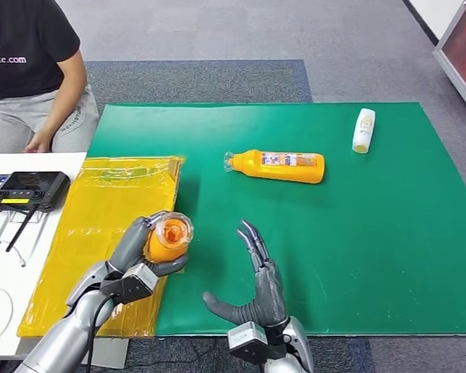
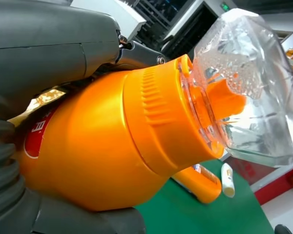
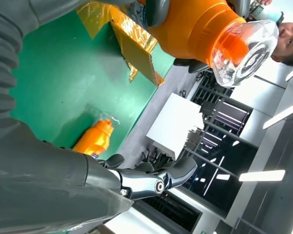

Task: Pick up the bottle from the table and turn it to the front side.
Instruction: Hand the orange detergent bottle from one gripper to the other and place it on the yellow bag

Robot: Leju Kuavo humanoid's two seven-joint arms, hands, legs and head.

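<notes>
My left hand [image 1: 136, 252] grips an orange bottle [image 1: 167, 238] with a clear cap, held upright above the edge of the green mat [image 1: 359, 256], its cap facing the head camera. The left wrist view shows the same bottle [image 2: 100, 146] and its clear cap [image 2: 248, 87] close up, and it appears again in the right wrist view [image 3: 197, 24]. My right hand [image 1: 257, 280] hovers open over the mat's near edge, fingers spread, to the right of the held bottle. A second orange bottle [image 1: 277, 166] lies on its side mid-mat.
A small white bottle [image 1: 363, 130] lies at the mat's far right. A cardboard box wrapped in yellow tape lies left of the mat under my left arm. A black controller [image 1: 26, 189] sits on the white table at left. A seated person [image 1: 31, 70] is at the far left.
</notes>
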